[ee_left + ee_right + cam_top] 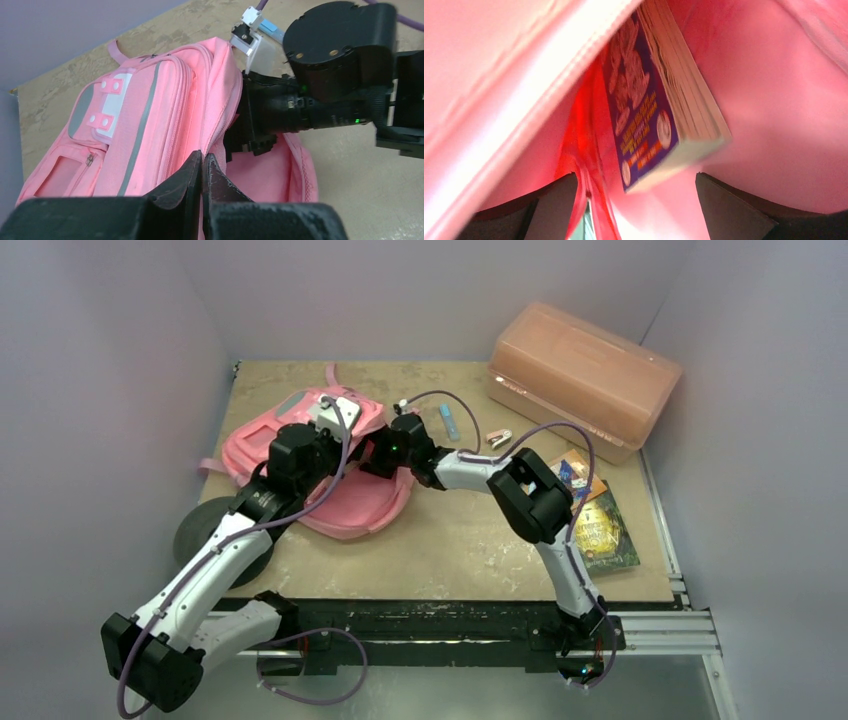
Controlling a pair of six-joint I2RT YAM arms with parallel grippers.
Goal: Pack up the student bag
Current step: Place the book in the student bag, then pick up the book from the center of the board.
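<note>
Table (pixel 470 540) | left claw (pixel 202 170) pinches student bag (pixel 150 110) rim | right claw (pixel 634 180) inside (spread wide)

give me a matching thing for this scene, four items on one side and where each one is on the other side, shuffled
Things
1. student bag
2. orange box
3. purple-covered book
4. dark green book

Places
a. back right corner of the table
b. inside the bag, ahead of the open right gripper
c. left part of the table, left gripper shut on its opening edge
d. right edge of the table, in front of the box

Pairs: 1-c, 2-a, 3-b, 4-d
</note>
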